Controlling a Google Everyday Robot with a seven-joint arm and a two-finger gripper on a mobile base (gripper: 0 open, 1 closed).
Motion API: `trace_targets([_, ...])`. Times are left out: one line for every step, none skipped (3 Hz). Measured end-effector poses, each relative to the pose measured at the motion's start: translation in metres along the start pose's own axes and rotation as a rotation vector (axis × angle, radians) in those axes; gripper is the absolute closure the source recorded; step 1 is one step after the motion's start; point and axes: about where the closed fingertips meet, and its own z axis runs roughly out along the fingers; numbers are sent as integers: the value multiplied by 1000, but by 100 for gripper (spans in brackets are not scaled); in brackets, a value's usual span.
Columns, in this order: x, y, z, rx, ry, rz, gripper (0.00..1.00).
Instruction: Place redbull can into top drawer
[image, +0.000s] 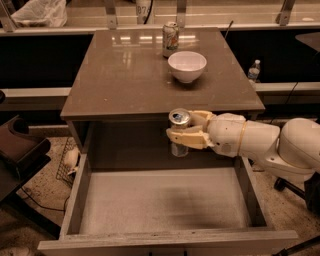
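Nearly there: the can hangs over the open drawer

Below and to the left of the gripper (181, 133) we see the top drawer (74, 200) pulled out, its pale bottom lying bare beneath and in front of the gripper. The gripper itself hangs just under the front edge of the counter (130, 80), above the drawer's back part. Its fingers pinch the redbull can (179, 149), which stands upright in the grasp and well clear of the drawer bottom. Above and behind the gripper, on the counter, sit a white bowl (187, 66) and, farther back, a wider printed can (170, 39). To the gripper's right, the arm runs off toward the edge of view.

We judge the placing step to be in hand. The next move calls for a straight descent, keeping the slim can upright until its base meets the drawer bottom. Only then should the fingers spread and draw away without nudging it over.
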Motion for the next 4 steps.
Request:
trace_targets([38,10,31,-45,-7,32,100])
trace_targets([99,26,63,-96,-40,119,100])
trace_targets([134,34,78,-127,-66,164,100])
trace_targets([135,35,79,-130,-69,169,82])
